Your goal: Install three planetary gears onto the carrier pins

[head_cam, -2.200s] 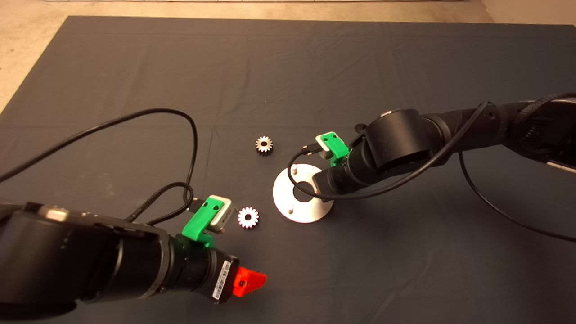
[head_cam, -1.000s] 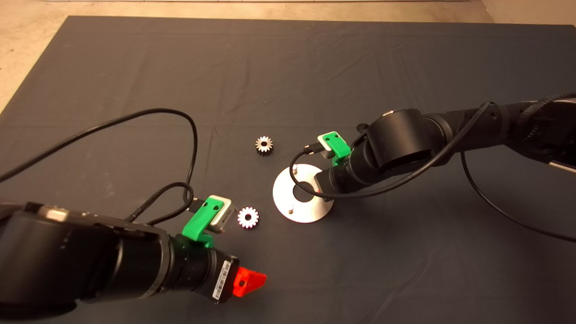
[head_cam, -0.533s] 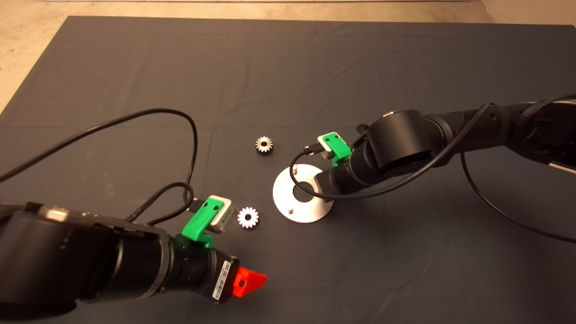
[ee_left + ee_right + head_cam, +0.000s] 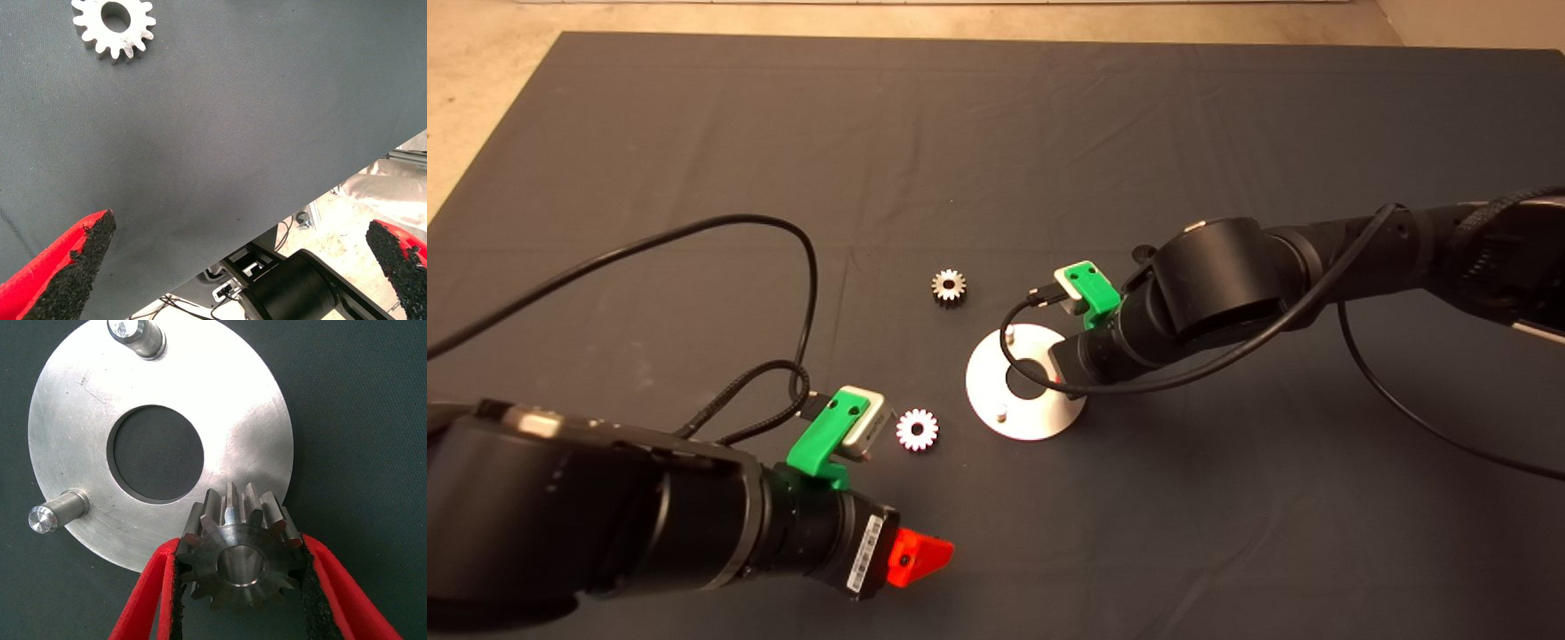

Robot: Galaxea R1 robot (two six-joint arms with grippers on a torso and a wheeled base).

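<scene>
— Right wrist view first: what are the fingers (image 4: 320, 587) doing?

— The right gripper (image 4: 243, 587) has them pinching a gear (image 4: 240, 557) from both sides, black pads against its teeth. The gear hangs over the near rim of the disc (image 4: 73, 407), centre hole facing the camera.

— Is it on a pin?

— I cannot tell; that rim is hidden behind the gear. Two pins (image 4: 137, 335) stand bare on the disc, either side of its large centre hole.

— And from the head view?

— The right arm (image 4: 1227, 284) reaches in over the disc (image 4: 996, 418), covering its right part. A second gear (image 4: 949, 286) lies on the mat (image 4: 996, 133) just beyond the disc, a third gear (image 4: 917, 429) just to its left.

— The left gripper (image 4: 240, 260)?

— Low at the lower left of the surface, near that third gear (image 4: 113, 27), fingers (image 4: 80, 260) spread wide with nothing between them.
</scene>
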